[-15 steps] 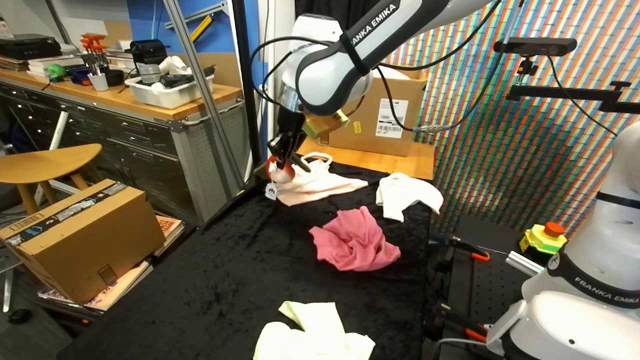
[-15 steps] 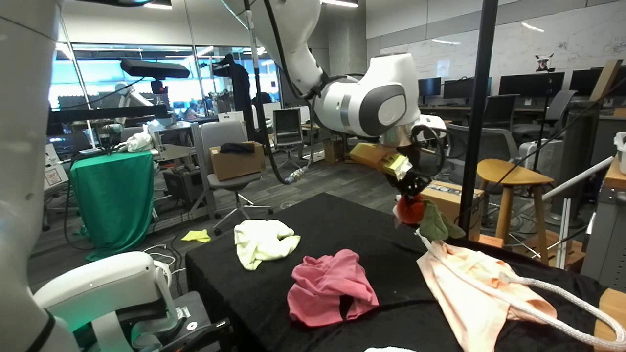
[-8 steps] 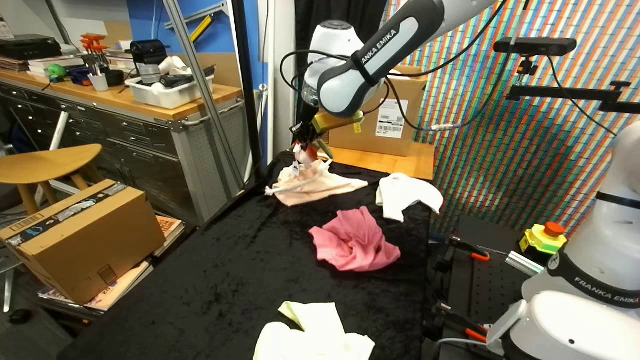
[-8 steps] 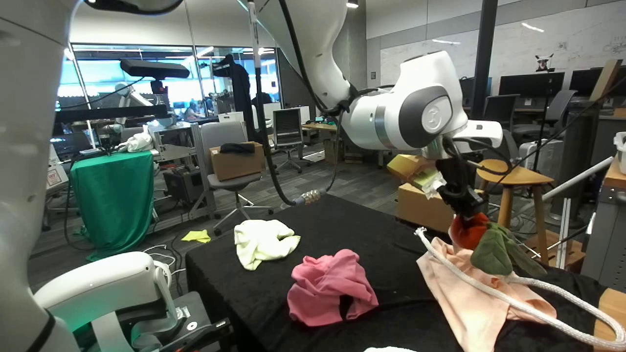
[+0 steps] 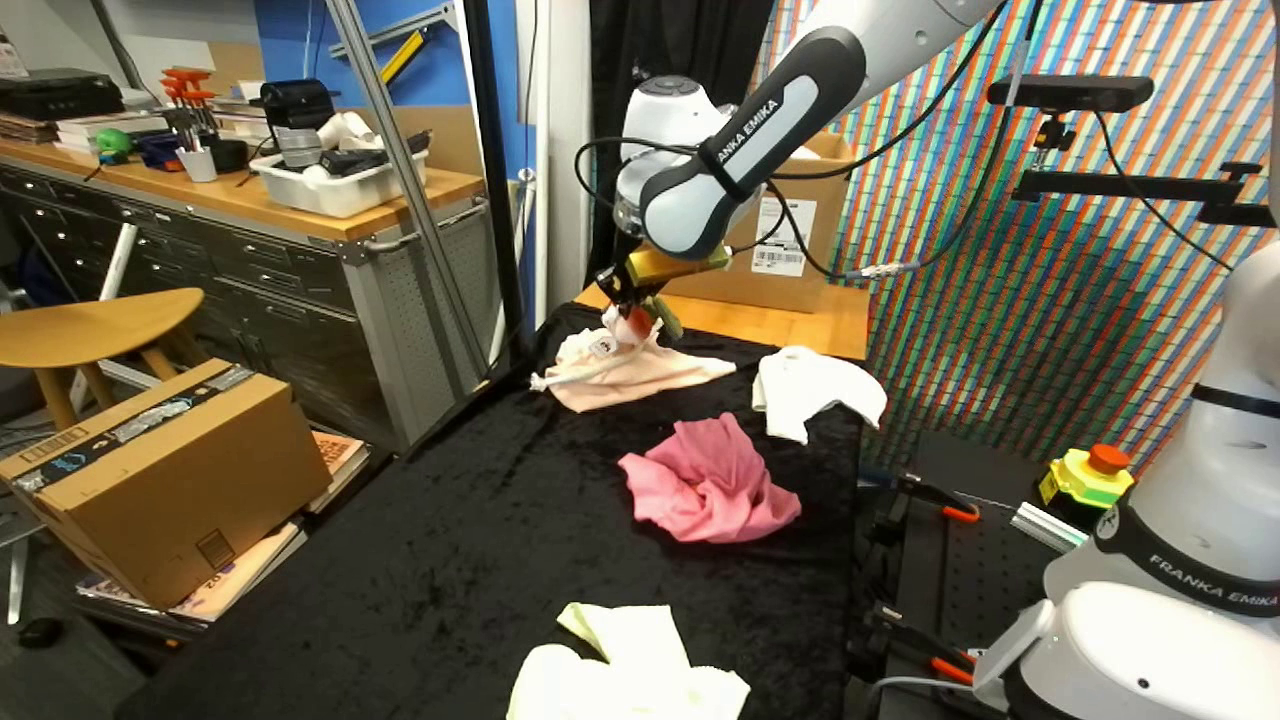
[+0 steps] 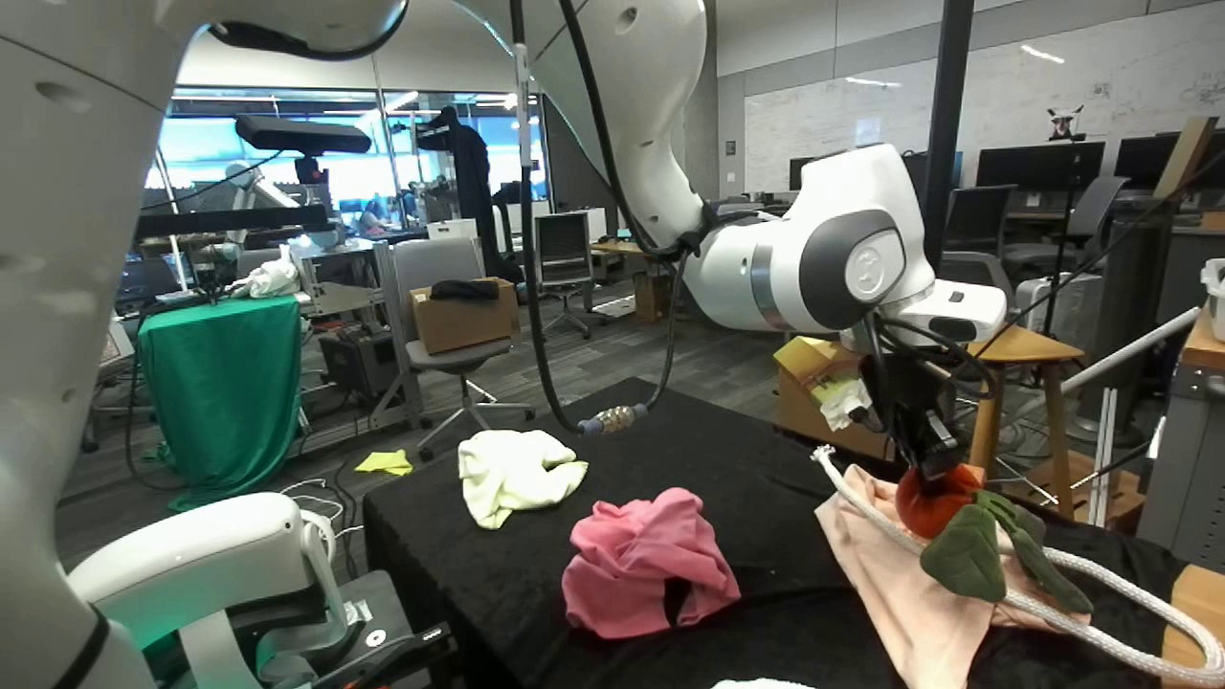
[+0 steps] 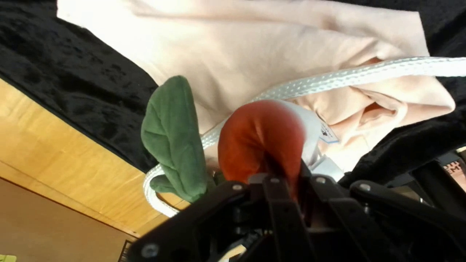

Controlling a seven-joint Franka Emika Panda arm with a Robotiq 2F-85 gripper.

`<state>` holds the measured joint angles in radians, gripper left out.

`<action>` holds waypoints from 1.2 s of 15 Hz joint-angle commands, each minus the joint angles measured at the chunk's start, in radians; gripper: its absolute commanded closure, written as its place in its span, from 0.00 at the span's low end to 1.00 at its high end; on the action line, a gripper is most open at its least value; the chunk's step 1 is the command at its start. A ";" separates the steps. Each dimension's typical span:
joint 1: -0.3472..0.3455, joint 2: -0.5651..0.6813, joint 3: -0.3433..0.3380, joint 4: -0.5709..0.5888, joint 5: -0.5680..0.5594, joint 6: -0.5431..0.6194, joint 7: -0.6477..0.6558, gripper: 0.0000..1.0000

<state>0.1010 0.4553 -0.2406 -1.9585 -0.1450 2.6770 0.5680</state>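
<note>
My gripper [image 7: 285,169] is shut on a stuffed red toy [image 7: 262,134] with a white lower side, a paper tag and green cloth leaves [image 7: 174,134]. The toy also shows below the gripper in both exterior views [image 5: 637,325] [image 6: 933,502]. The toy is over a peach cloth bag [image 7: 233,47] lying flat and creased on the table; I cannot tell if they touch. A white rope [image 7: 335,83] crosses the bag and passes behind the toy. The bag also shows in both exterior views [image 5: 670,372] [image 6: 876,555]. The fingertips are partly sunk in the toy's folds.
A crumpled pink cloth [image 5: 710,485], a white cloth [image 5: 815,390] and a pale yellow cloth [image 5: 620,670] lie on the black-covered table [image 5: 480,560]. A cardboard box [image 5: 740,285] stands on a wooden surface behind the arm. A dark post [image 6: 947,115] rises near the arm.
My gripper has carried the toy from near the table's edge over the peach bag and lowered it: rightward in both exterior views, and down in exterior view 2. The cloths have not moved.
</note>
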 commanded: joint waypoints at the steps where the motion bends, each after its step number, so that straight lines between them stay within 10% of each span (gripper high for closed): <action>1: 0.018 0.012 -0.012 0.025 0.001 -0.019 0.038 0.60; 9: 0.007 -0.019 -0.001 -0.001 0.014 -0.028 0.037 0.01; 18: -0.046 -0.267 0.013 -0.232 0.023 -0.021 -0.018 0.00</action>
<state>0.0846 0.3294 -0.2402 -2.0582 -0.1382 2.6585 0.5951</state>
